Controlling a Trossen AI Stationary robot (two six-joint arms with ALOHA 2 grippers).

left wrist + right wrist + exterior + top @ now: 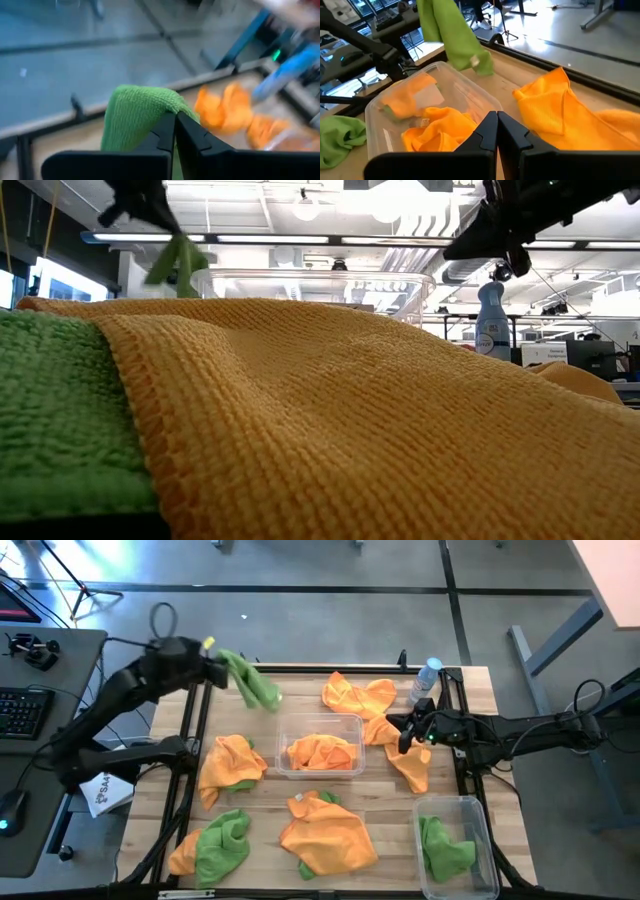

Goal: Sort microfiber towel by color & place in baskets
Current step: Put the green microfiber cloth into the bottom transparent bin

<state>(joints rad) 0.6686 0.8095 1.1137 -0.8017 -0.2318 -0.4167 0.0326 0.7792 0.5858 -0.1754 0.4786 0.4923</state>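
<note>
The left pincer (pixel 212 668) sits in the upper left of the high view, its fingers pinched on a green microfiber towel (pixel 250 682) that hangs down and trails toward the frame's centre, lifted clear of the desk (pixel 300 795); in the left wrist view the same green cloth (pixel 135 112) bulges just beyond the two dark fingers (pixel 165 132), which are pressed together on it. The right pincer (pixel 405 732) is right of centre in the high view, over an orange towel (pixel 400 750) that lies beside the middle basket, and in the right wrist view its fingers (pixel 487 132) meet with nothing visibly between them. The centre basket (pixel 352 722) is a clear bin holding orange cloth (pixel 320 753). A second clear basket (pixel 480 810) stands in the lower right of the high view with a green towel (pixel 445 848) inside. More towels lie loose on the desk: an orange one (pixel 355 695) at upper centre, an orange one (pixel 230 762) left of the middle bin, a large orange one (pixel 325 835) at lower centre, and a green one (pixel 222 845) lying on orange cloth at the lower left. A clear bottle with a blue cap (pixel 427 680) stands near the upper right of the desk. The low view is mostly filled by orange cloth (pixel 350 420) with green cloth (pixel 60 410) at its left edge
</note>
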